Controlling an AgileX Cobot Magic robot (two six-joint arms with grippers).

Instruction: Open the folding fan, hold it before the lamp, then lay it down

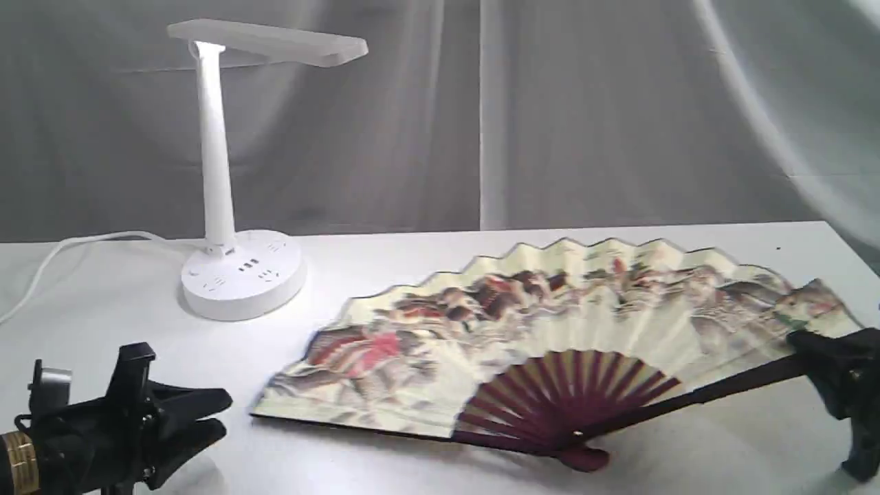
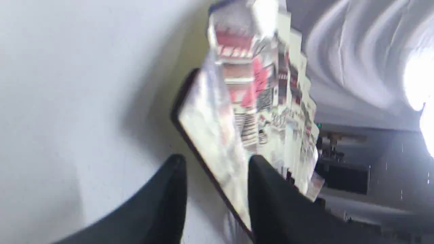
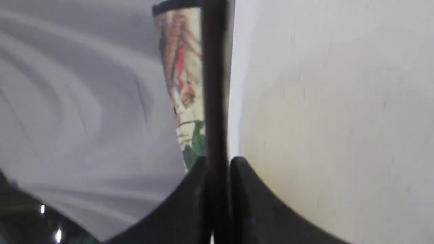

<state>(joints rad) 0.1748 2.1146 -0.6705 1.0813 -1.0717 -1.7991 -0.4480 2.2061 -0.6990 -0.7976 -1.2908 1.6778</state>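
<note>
The folding fan lies spread wide on the white table, painted leaf up, its maroon ribs meeting at a pivot near the front. The white lamp stands upright at the back left, well behind the fan's left end. My left gripper hovers low just left of that end, jaws open and empty. In the left wrist view the fan's dark-edged end lies just ahead of the left gripper. My right gripper is shut on the dark outer rib at the fan's right end, the rib running between both fingers.
The lamp's round base carries sockets, and its white cord trails off to the left edge. A grey curtain hangs behind the table. The table's right edge runs close to the right gripper.
</note>
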